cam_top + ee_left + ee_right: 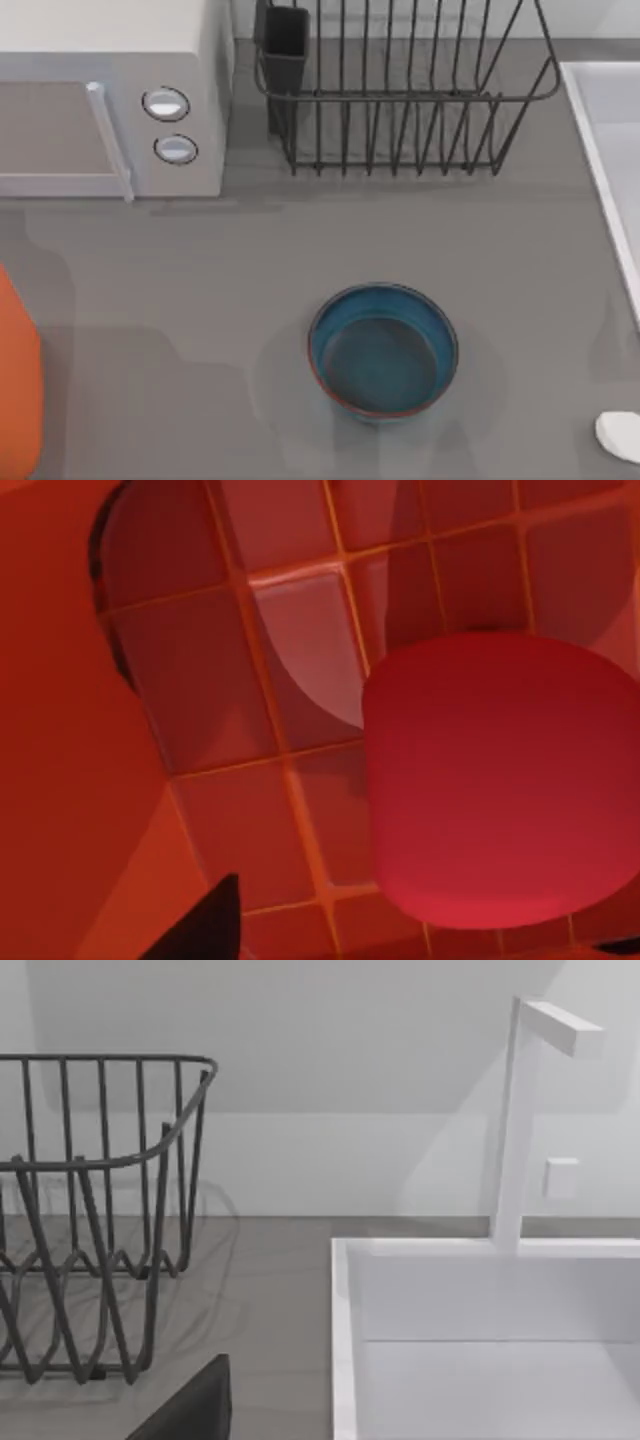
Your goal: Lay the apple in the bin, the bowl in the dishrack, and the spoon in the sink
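Observation:
In the left wrist view the red apple [500,780] is inside the orange bin [70,780], over its gridded floor. My left gripper [420,912] hangs above it, open, and its dark fingertips [205,930] stand apart from the apple. Whether the apple rests on the floor I cannot tell. The bin [15,385] shows at the table's left edge. The teal bowl [383,350] stands upright in the front middle. The white spoon [620,436] lies at the front right. The black dishrack [400,95] is at the back and the sink [600,150] at the right. One finger [195,1405] of my right gripper sits off to the side, near the sink [345,1360].
A white microwave [110,100] with two round knobs stands at the back left, beside the dishrack's dark utensil cup [285,45]. A white faucet [520,1120] rises behind the sink. Bare grey tabletop lies between the bowl, the rack and the bin.

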Controlling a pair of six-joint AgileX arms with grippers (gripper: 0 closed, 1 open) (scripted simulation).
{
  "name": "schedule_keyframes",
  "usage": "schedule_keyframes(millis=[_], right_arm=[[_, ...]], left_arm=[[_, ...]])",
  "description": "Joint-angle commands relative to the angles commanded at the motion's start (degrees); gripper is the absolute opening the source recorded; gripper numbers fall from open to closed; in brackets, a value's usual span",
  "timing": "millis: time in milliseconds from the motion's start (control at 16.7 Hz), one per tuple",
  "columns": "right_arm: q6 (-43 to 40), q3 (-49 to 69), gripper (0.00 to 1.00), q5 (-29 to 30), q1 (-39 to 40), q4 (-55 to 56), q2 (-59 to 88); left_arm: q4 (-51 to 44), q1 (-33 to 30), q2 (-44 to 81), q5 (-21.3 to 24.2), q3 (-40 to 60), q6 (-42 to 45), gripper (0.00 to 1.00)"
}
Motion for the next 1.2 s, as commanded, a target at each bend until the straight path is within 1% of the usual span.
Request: schedule_keyframes(millis=[120, 240, 420, 600, 1020, 1200], right_arm=[[0.00, 0.00, 1.00, 0.00, 0.00, 0.00, 0.00], [0.00, 0.00, 1.00, 0.00, 0.00, 0.00, 0.00], [0.00, 0.00, 1.00, 0.00, 0.00, 0.00, 0.00], [0.00, 0.00, 1.00, 0.00, 0.00, 0.00, 0.00], [0.00, 0.00, 1.00, 0.00, 0.00, 0.00, 0.00], [0.00, 0.00, 1.00, 0.00, 0.00, 0.00, 0.00]], left_arm=[[1.99, -0.47, -2.68, 0.08, -1.52, -2.59, 1.00], [5.32, -1.19, -6.90, 0.17, -4.18, -7.34, 1.00], [12.21, -2.70, -15.67, 0.17, -10.20, -18.57, 1.00], [20.44, -4.61, -26.68, -0.05, -18.30, -34.52, 1.00], [42.17, -9.83, -56.76, -0.48, -40.24, -78.05, 1.00], [51.43, -11.86, -69.38, -0.35, -48.01, -92.22, 1.00]])
